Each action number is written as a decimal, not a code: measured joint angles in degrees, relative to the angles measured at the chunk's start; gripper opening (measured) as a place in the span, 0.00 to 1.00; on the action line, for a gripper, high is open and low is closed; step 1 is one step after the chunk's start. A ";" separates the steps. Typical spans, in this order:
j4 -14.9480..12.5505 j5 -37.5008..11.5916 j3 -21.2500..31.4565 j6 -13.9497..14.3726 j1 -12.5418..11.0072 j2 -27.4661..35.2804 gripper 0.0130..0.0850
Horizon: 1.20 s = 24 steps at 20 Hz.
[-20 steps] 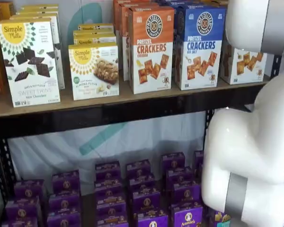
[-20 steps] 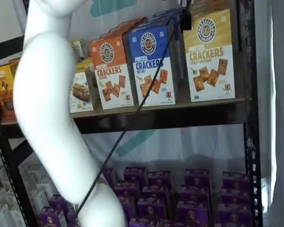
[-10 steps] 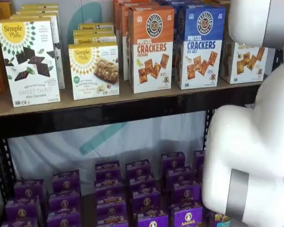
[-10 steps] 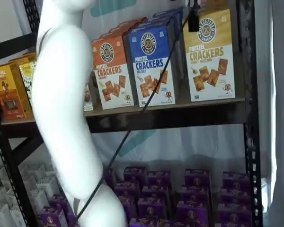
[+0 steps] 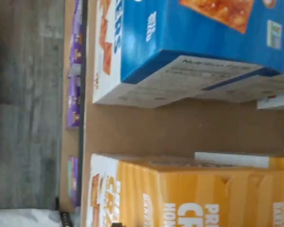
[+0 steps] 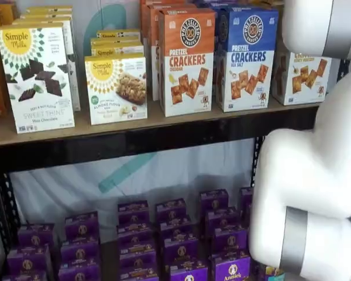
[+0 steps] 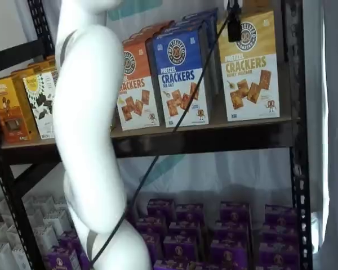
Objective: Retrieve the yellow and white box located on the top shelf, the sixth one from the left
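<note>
Yellow and white box [image 7: 251,67], blue-topped box [image 7: 185,76] beside

The white arm [image 7: 90,140] rises in a long, slightly bent column, with a black cable [image 7: 174,126] running up alongside it. In a shelf view, its bulky joint housings [image 6: 310,175] stack vertically. The gripper [image 7: 234,25] shows only as a dark tip, apparently one finger; its jaws stand fully apart.
</note>
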 joint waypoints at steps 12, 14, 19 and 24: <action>-7.05 9.88 -8.81 1.60 2.84 5.58 1.00; -6.88 9.59 -8.40 1.69 2.89 5.38 1.00; -6.21 9.51 -8.29 1.89 2.82 5.33 0.89; -6.05 9.65 -8.70 1.94 2.79 5.51 0.83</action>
